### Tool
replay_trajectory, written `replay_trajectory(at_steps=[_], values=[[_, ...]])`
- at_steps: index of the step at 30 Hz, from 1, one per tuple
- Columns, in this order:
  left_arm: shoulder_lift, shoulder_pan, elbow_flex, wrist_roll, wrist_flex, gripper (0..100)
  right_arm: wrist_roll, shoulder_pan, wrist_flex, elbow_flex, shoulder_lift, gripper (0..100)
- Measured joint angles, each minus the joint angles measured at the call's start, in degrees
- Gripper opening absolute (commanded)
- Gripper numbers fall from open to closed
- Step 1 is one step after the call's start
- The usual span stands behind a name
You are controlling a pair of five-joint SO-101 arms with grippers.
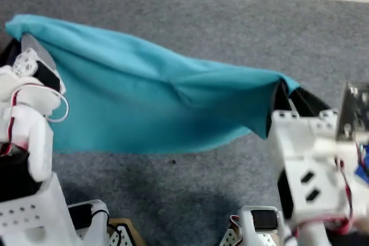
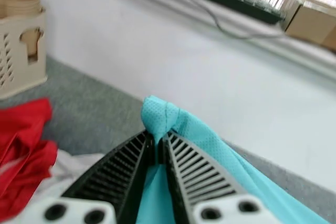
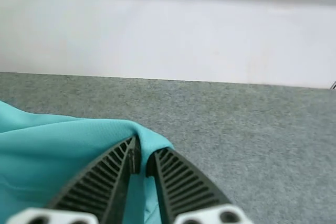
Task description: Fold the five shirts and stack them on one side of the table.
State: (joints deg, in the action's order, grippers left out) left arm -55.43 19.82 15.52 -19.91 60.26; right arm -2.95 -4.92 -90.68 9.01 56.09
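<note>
A teal shirt (image 1: 150,102) hangs stretched between both arms above the grey table (image 1: 230,21). My left gripper (image 2: 158,140) is shut on one end of the teal shirt (image 2: 168,116), seen at the left in the high view (image 1: 17,33). My right gripper (image 3: 142,156) is shut on the other end of the teal shirt (image 3: 79,140), at the right in the high view (image 1: 282,99). The cloth sags in the middle and its lower edge hangs toward the table's near side.
A red garment (image 2: 23,145) and a white one (image 2: 68,166) lie beside the left arm. A beige slotted basket (image 2: 21,40) stands at the table's edge. A white wall (image 3: 168,35) runs behind the table.
</note>
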Motion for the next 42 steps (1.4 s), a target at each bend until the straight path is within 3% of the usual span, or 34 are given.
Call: replay_trajectory(at_steps=[5, 14, 20, 28, 33, 42], values=[[0.0, 1.05, -6.42, 0.09, 6.95, 1, -0.18, -0.88, -6.59, 9.49, 0.09, 0.6], [-0.7, 6.33, -8.79, -2.99, 7.82, 1, -0.18, -0.97, -7.65, 17.14, -5.36, 0.6], [4.84, 6.77, 0.0, -5.19, -1.14, 1, -0.18, -0.97, -7.21, 17.14, -21.36, 0.6], [29.54, 5.45, 2.11, -9.32, -18.73, 1, -0.18, -1.14, 7.21, 17.05, -41.85, 0.6], [47.3, 2.64, -2.73, -9.32, -27.25, 1, -0.18, -1.14, 20.04, 16.97, -57.93, 0.6], [77.36, 1.85, -24.35, -9.32, -31.12, 1, -0.18, -1.93, 45.63, 16.88, -83.25, 1.0]])
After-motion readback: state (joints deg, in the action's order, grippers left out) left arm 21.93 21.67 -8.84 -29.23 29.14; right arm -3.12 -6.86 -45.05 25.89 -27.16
